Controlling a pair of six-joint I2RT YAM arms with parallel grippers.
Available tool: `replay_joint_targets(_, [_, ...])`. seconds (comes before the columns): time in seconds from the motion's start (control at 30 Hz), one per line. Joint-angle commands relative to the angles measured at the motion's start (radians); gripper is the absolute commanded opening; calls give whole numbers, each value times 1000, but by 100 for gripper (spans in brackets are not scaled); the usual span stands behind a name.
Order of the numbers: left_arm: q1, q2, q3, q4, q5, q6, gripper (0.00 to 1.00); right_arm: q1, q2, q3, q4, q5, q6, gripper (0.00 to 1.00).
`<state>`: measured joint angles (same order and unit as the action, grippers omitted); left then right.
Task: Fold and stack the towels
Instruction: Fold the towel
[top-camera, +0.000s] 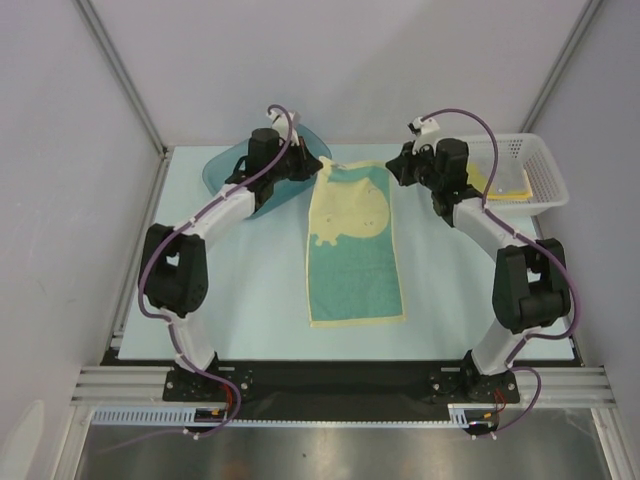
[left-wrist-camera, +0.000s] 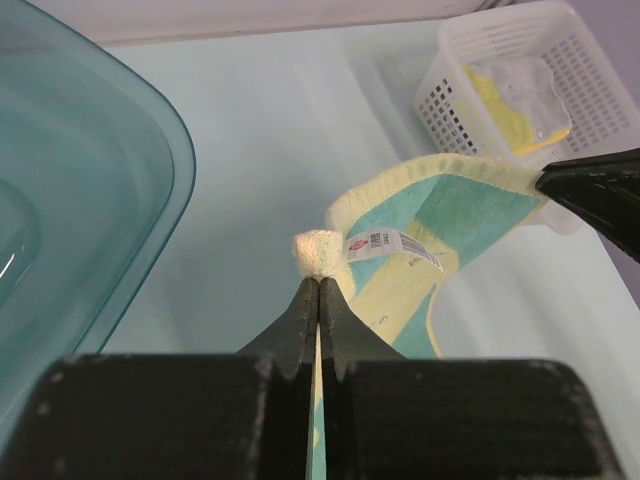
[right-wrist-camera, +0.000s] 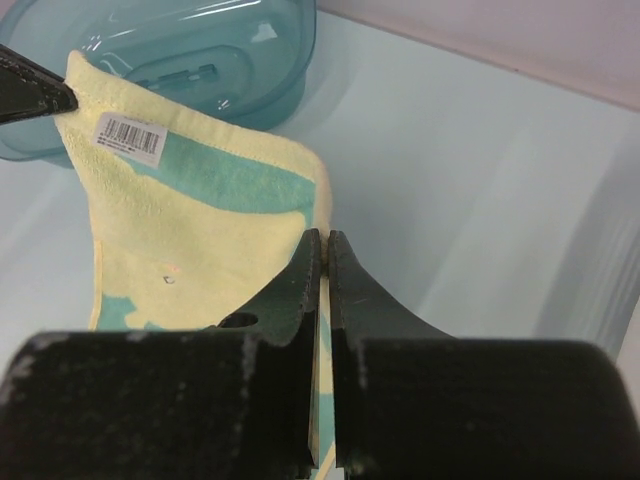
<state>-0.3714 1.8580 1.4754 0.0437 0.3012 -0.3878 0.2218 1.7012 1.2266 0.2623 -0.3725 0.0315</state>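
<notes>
Pinching the far left corner of the cream-and-teal terry towel (top-camera: 355, 250), the left gripper (left-wrist-camera: 318, 285) is clamping fully closed on it, while the right gripper (right-wrist-camera: 325, 240) is gripping the far right corner just as tightly. The towel is lying lengthwise down the middle of the pale table (top-camera: 250, 300), its far edge raised. A translucent teal plastic tub (top-camera: 222, 170) is sitting at the far left corner, and a white mesh basket (top-camera: 548, 160) holding a bright yellow cloth (top-camera: 503, 180) is at the far right.

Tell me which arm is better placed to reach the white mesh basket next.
Right. The right fingers, shut on the cream-and-teal cloth towel's corner, sit beside the white plastic mesh basket; the left fingers are beside the teal plastic tub.
</notes>
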Motion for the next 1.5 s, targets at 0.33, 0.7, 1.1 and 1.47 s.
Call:
replay_joint_targets(0.33, [-4, -249, -386, 153, 73, 10, 0, -18, -219, -283, 35, 21, 68, 0])
replay_joint_targets(0.7, [-107, -408, -667, 170, -2, -29, 0, 10, -397, -459, -178, 101, 197, 0])
replay_joint_targets(1.1, [-227, -500, -865, 140, -139, -97, 18, 86, -548, -657, -259, 159, 266, 0])
replay_joint_targets(1.47, [-236, -563, -800, -133, -257, -327, 50, 131, -557, -750, -273, 104, 315, 0])
